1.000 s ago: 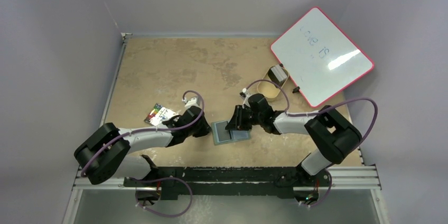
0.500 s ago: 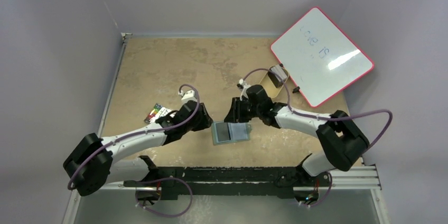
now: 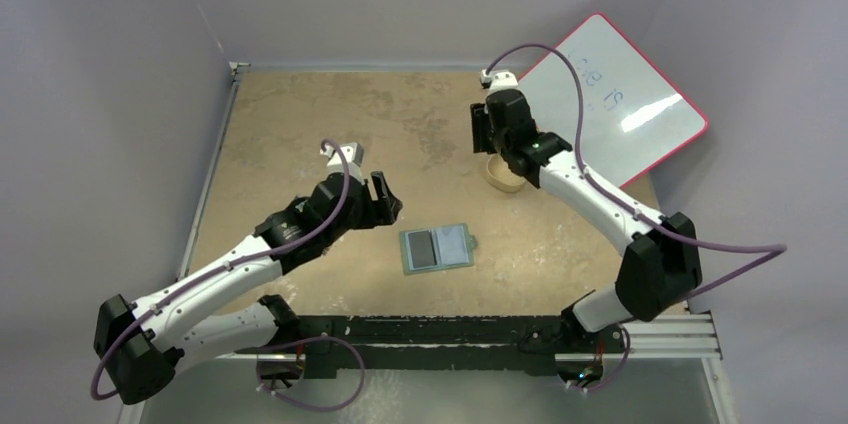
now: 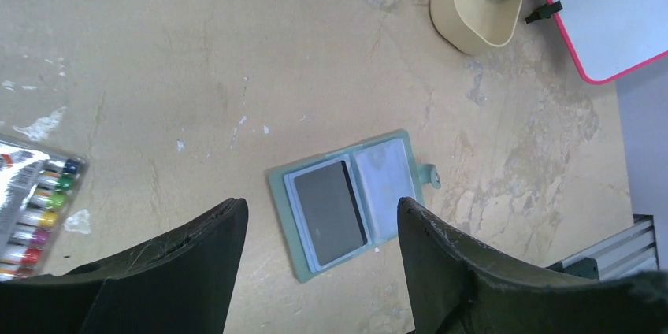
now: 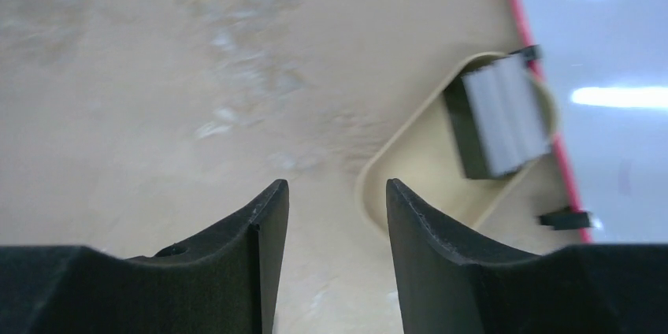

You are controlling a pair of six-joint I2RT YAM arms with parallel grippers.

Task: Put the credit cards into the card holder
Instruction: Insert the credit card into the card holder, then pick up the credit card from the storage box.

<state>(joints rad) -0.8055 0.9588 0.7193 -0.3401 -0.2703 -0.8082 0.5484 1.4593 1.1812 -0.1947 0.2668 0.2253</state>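
Note:
The green card holder (image 3: pixel 437 247) lies open and flat on the table, its snap tab (image 4: pixel 429 178) to the right. A dark credit card (image 4: pixel 331 209) sits in its left pocket; the right pocket (image 4: pixel 384 188) looks pale. More credit cards (image 5: pixel 500 117) stand as a grey stack on edge in the tan tray (image 5: pixel 410 168). My left gripper (image 3: pixel 388 199) hovers above and left of the holder, open and empty (image 4: pixel 319 206). My right gripper (image 3: pixel 487 142) hangs open above the table just left of the tray (image 3: pixel 500 180), nothing between its fingers (image 5: pixel 336 186).
A pink-rimmed whiteboard (image 3: pixel 610 104) leans at the back right, touching the tray's far side. A clear pack of coloured markers (image 4: pixel 35 208) lies left of the holder, hidden under my left arm in the top view. Walls close the left and back edges.
Both grippers have left the card holder. The left one opened wide and rose back to the left. The right arm swung far back toward the tray, its jaws spreading.

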